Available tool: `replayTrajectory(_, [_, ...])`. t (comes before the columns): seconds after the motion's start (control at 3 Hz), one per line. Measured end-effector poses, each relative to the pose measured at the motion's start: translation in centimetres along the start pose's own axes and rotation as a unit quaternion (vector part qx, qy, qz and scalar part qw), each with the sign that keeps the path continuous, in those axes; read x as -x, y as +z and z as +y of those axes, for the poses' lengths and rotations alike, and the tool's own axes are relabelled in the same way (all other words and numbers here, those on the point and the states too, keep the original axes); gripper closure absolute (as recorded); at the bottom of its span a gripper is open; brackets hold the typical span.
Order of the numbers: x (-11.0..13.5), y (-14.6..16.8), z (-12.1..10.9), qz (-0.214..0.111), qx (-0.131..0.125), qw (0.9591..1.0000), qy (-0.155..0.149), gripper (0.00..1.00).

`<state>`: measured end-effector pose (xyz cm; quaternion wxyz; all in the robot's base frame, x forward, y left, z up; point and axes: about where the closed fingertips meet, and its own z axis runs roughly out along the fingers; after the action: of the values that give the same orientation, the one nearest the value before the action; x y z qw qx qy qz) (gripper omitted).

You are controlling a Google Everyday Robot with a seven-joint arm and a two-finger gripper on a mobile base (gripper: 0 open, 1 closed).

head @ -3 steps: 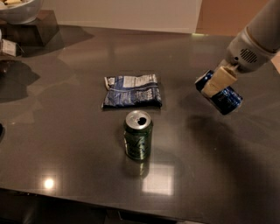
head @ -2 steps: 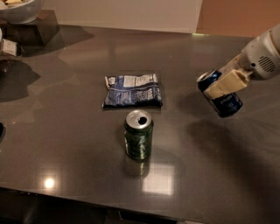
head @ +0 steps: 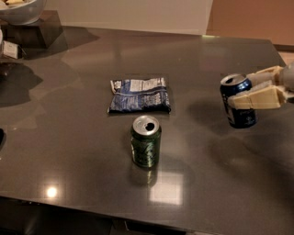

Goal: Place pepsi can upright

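Observation:
The pepsi can (head: pixel 236 112) is dark blue with a silver top and is held nearly upright at the right side of the dark table (head: pixel 82 151), apparently just above its surface. My gripper (head: pixel 250 92) reaches in from the right edge, its cream fingers (head: pixel 257 100) shut around the can's upper half. The can's logo does not show.
A green can (head: pixel 146 142) stands upright at the table's middle front. A flat blue-and-white snack bag (head: pixel 139 94) lies behind it. A white bowl (head: pixel 20 10) on a dark stand sits at the far left corner. The table's front edge runs along the bottom.
The arm has turned and now reaches in sideways from the right. The pepsi can has turned from tilted to nearly upright in the gripper.

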<state>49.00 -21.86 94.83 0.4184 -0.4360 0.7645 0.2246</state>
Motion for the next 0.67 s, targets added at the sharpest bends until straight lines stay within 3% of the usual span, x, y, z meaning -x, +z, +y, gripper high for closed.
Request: replayTrajectory(0.67, [-2.7,-2.5,-0.6,-0.114,0.011,0.9933,0.019,1.00])
